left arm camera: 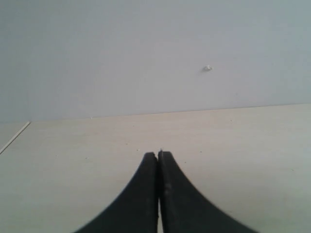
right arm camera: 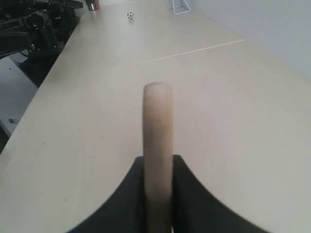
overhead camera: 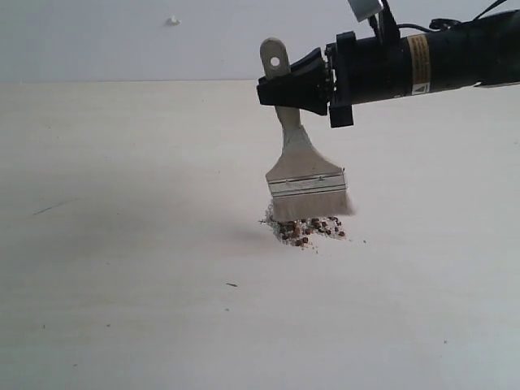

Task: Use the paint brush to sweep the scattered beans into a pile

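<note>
— What are the right fingers (overhead camera: 296,81) doing?
— They're clamped on the pale handle of the paint brush (overhead camera: 302,166), just under its holed end, which pokes up at twelve o'clock. The arm reaches in from three o'clock.
— And the bristles?
— They hang at six o'clock below the silver band, tips at the pile (overhead camera: 307,229) of reddish-brown beans and whitish grains, near the middle of the tabletop (overhead camera: 122,244). A stray speck or two lies toward four o'clock of it.
— The left fingers (left arm camera: 141,194)?
— Pressed together, holding nothing, well above the tabletop.
</note>
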Robot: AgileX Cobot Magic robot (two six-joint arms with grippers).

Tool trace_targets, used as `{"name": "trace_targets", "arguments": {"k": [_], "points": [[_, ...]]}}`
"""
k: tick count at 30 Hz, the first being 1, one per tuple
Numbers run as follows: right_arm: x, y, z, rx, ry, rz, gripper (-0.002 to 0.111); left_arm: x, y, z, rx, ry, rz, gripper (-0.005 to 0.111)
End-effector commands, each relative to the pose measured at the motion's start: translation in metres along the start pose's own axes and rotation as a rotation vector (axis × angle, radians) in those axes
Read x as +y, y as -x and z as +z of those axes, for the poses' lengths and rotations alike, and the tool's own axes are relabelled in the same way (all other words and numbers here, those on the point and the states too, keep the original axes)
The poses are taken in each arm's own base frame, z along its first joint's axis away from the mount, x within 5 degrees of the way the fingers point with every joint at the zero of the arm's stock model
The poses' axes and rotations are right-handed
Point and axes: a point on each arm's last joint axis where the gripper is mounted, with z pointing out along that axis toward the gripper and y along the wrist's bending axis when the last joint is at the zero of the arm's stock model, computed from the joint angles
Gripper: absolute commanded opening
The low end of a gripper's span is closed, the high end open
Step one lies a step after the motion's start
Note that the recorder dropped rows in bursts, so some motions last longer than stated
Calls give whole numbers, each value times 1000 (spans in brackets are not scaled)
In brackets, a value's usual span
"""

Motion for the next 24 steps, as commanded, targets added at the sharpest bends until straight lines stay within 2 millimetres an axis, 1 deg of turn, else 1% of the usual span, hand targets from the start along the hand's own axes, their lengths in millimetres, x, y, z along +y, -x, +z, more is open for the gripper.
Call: {"name": "trace_targets", "arguments": {"k": [1, 5, 8, 11, 16, 20, 24], "points": [[1, 20, -10, -77, -44, -46, 0, 0, -1, 0, 1, 5, -2, 0], [-2, 25, -11, -134, -86, -161, 0, 0, -1, 0, 1, 5, -2, 0], [-13, 23, -13, -172, -129, -192, 0, 0, -1, 0, 1, 5, -2, 0], [-36, 18, -23, -177, -171, -191, 0, 0, -1, 0, 1, 5, -2, 0], [-81, 0, -33, -180, -217, -141, 0, 0, -1, 0, 1, 5, -2, 0], [-103, -12, -28, -155, -206, -183, 0, 0, -1, 0, 1, 5, -2, 0], [-117, -23, -21, -134, -192, -197, 0, 0, -1, 0, -1, 3, -2, 0]]}}
